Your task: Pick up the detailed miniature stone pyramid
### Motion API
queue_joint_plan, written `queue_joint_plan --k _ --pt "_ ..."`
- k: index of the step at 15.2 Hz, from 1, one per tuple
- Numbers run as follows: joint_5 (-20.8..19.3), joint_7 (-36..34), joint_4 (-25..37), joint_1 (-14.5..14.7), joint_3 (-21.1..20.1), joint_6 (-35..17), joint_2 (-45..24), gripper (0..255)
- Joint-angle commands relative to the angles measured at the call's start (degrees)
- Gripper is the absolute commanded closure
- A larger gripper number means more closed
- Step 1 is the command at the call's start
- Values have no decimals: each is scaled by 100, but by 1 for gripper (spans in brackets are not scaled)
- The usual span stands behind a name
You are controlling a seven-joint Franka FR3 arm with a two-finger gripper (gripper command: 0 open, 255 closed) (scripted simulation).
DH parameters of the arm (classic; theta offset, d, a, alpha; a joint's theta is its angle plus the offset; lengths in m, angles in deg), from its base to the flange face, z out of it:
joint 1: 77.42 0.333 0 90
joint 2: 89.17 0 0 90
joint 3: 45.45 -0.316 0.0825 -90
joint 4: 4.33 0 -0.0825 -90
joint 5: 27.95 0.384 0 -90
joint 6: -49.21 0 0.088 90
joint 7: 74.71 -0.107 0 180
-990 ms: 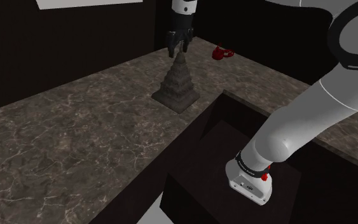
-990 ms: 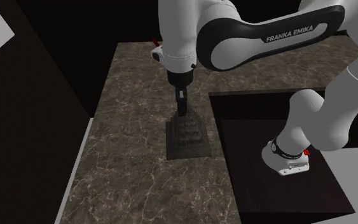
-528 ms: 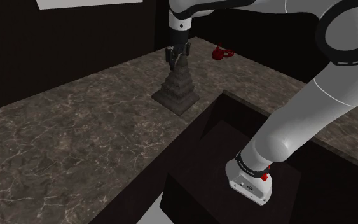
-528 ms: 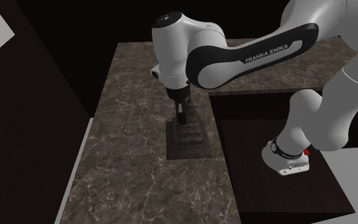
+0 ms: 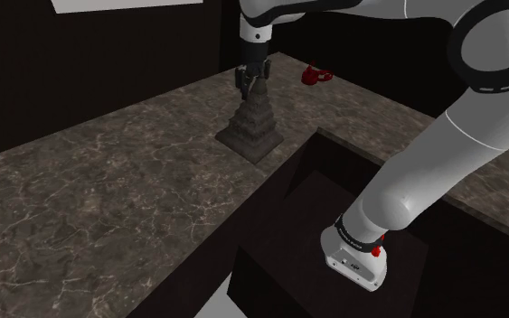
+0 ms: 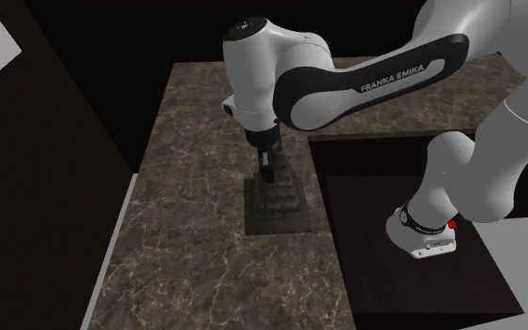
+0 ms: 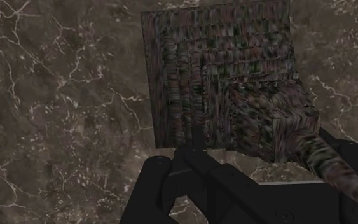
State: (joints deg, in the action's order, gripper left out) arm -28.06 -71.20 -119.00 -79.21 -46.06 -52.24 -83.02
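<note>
Jaws are seen open around the thin spire of the stepped stone pyramid [image 5: 251, 125], which is not yet clasped between the black fingers of the gripper [image 5: 252, 83]. The pyramid is shown upright, its square base flat on the dark, white-veined counter [image 5: 108, 190], just beside the edge where the surface is cut away, near the inner corner of that cut-out. From the wrist view, the mottled grey-brown tiers are looked down upon, with the spire rising between the fingers [image 7: 193, 153] and the base set square against the veined stone. The white arm [image 5: 442, 154] is arched over the cut-out from its base, and the hand is pointed straight down over the pyramid's top. A small red object [image 5: 315, 76] is pictured well apart from the pyramid, by the counter's far edge against the dark wall.
</note>
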Motion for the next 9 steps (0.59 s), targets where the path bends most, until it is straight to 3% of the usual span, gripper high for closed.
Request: queue_joint_plan --k 1,9 --pt "1 6 109 -2 2 114 -1 255" --pt "1 7 695 -2 3 728 27 255"
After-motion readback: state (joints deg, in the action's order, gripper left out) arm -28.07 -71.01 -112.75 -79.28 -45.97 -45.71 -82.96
